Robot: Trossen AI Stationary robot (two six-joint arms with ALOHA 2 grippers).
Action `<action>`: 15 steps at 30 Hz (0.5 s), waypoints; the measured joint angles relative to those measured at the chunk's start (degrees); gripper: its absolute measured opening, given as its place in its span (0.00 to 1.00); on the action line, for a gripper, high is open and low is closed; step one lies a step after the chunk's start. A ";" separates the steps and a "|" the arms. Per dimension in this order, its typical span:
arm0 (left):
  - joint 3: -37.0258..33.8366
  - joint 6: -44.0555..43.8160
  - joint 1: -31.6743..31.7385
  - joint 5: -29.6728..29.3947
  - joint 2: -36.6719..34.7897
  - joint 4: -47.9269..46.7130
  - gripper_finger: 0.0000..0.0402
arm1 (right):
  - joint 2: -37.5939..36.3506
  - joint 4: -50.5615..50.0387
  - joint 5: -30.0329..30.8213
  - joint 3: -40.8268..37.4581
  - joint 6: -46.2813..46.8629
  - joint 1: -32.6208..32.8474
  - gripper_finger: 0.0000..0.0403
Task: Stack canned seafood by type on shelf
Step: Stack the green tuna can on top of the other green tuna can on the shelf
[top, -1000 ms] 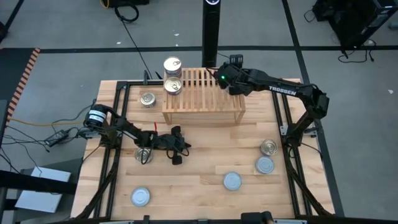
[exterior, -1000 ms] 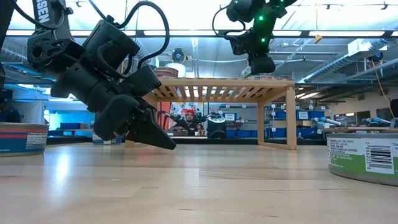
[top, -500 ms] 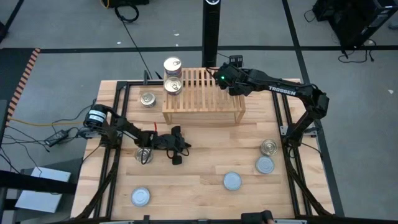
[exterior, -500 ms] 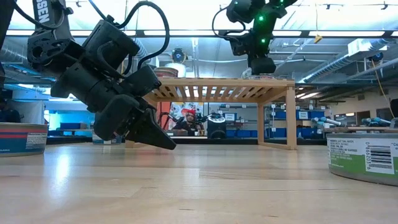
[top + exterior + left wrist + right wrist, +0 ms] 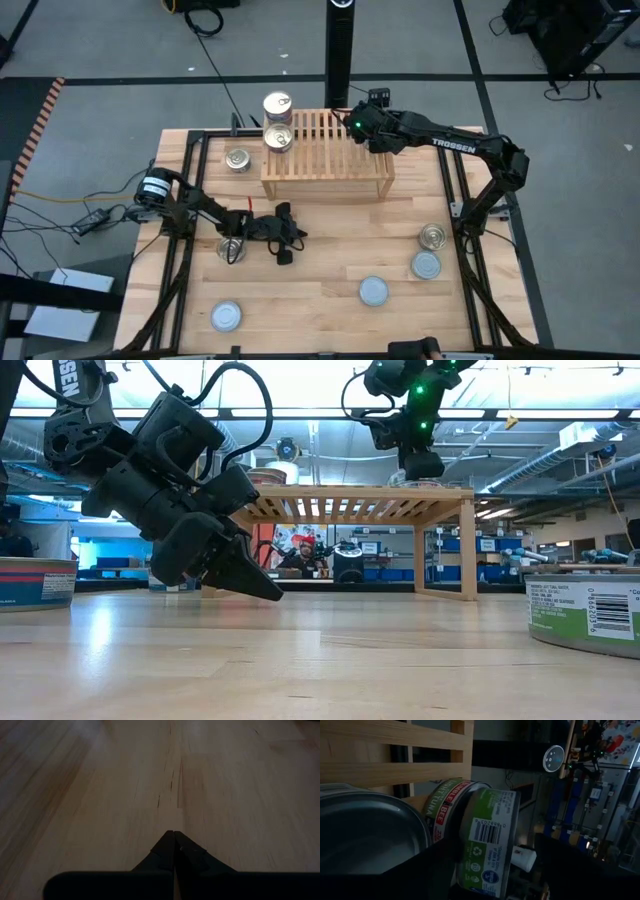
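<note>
1. Open workshop floor with cables around the table (image 5: 320, 240); the shelf (image 5: 325, 150) stands at its far edge, loose tins scattered on the near half.
2. Right gripper (image 5: 352, 122) hovers over the shelf's far right corner. I judge the jaws parted, but from above I cannot tell what, if anything, sits between them. Its wrist view shows a silver lid (image 5: 365, 835) up close on the slats, beside a two-tin stack (image 5: 470, 835).
3. Another stack (image 5: 277, 120) stands at the shelf's far left corner.
4. Left gripper (image 5: 283, 250) rests low on the table, jaws pinched shut, empty.
5. Risks: a finger lifting away crooked could clip the close tin and shove it into the stack, or off the back edge. Slats could let a tin sit tilted.
</note>
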 joint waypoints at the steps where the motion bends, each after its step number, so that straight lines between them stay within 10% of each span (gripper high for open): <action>1: 0.00 0.00 0.00 0.00 0.00 0.01 0.02 | 0.00 0.01 0.00 0.02 0.01 -0.01 0.69; 15: 0.00 0.00 0.00 0.00 0.00 -0.01 0.02 | -0.01 -3.74 -4.91 5.67 6.39 -1.33 0.69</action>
